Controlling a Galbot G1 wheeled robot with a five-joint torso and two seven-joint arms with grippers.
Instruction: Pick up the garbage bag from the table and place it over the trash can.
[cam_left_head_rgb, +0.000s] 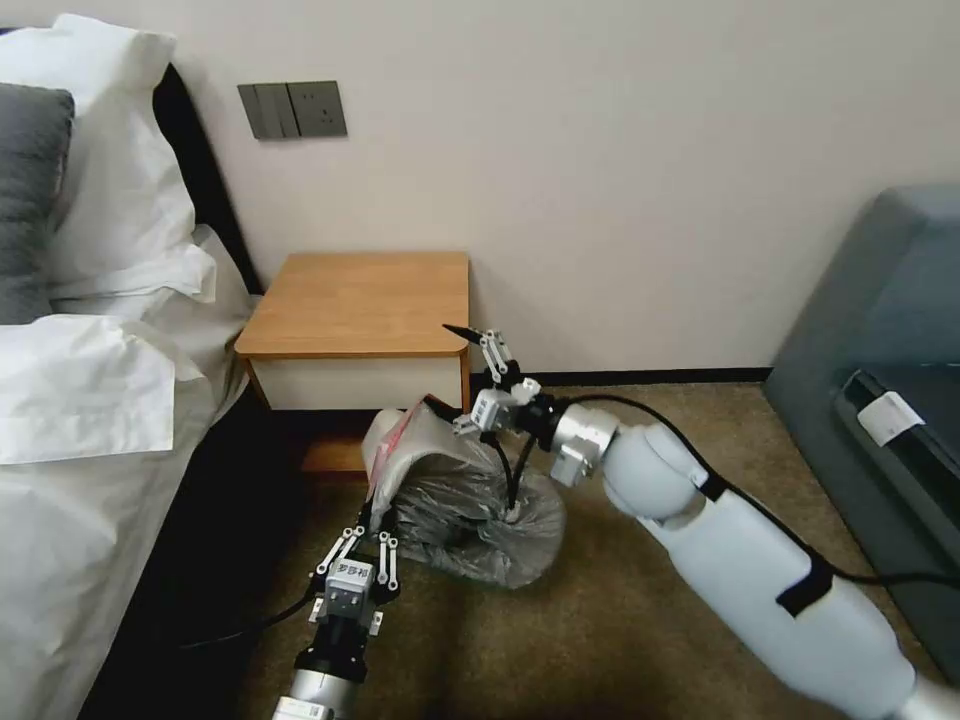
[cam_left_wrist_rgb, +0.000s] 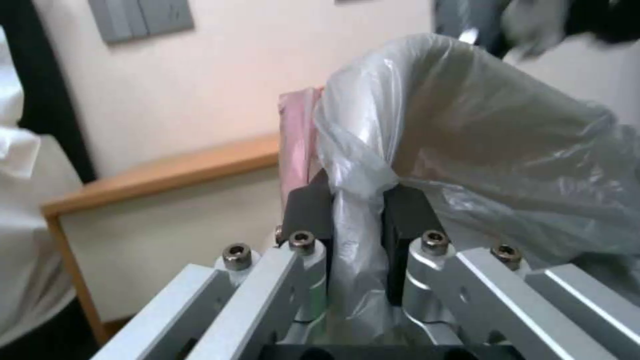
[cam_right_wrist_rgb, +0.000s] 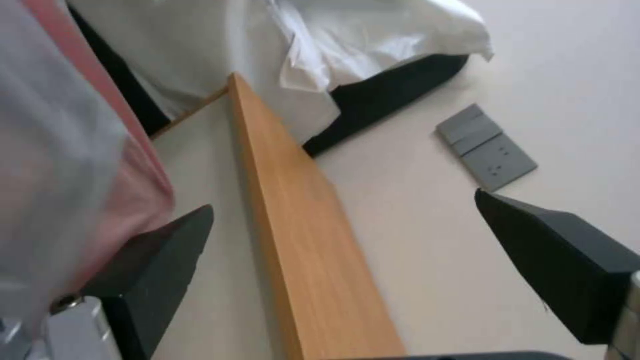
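The garbage bag (cam_left_head_rgb: 470, 500), crinkled grey plastic with a pink edge band (cam_left_head_rgb: 396, 432), sits on the carpet in front of the table (cam_left_head_rgb: 365, 300), draped over a cream rounded form. That form, showing through the plastic, is the trash can (cam_left_head_rgb: 425, 450). My left gripper (cam_left_head_rgb: 368, 545) is shut on the bag's near edge; in the left wrist view its black pads (cam_left_wrist_rgb: 400, 210) pinch a fold of the garbage bag (cam_left_wrist_rgb: 467, 150). My right gripper (cam_left_head_rgb: 455, 378) is open at the bag's top, by the table's front corner. In the right wrist view one fingertip (cam_right_wrist_rgb: 167, 250) lies beside the pink band (cam_right_wrist_rgb: 133, 165).
A bed with white bedding (cam_left_head_rgb: 90, 380) runs along the left, close to the table. A grey sofa (cam_left_head_rgb: 880, 330) stands at the right. The wall with a grey switch plate (cam_left_head_rgb: 292, 109) is behind. Brown carpet (cam_left_head_rgb: 600, 620) spreads between the bag and the sofa.
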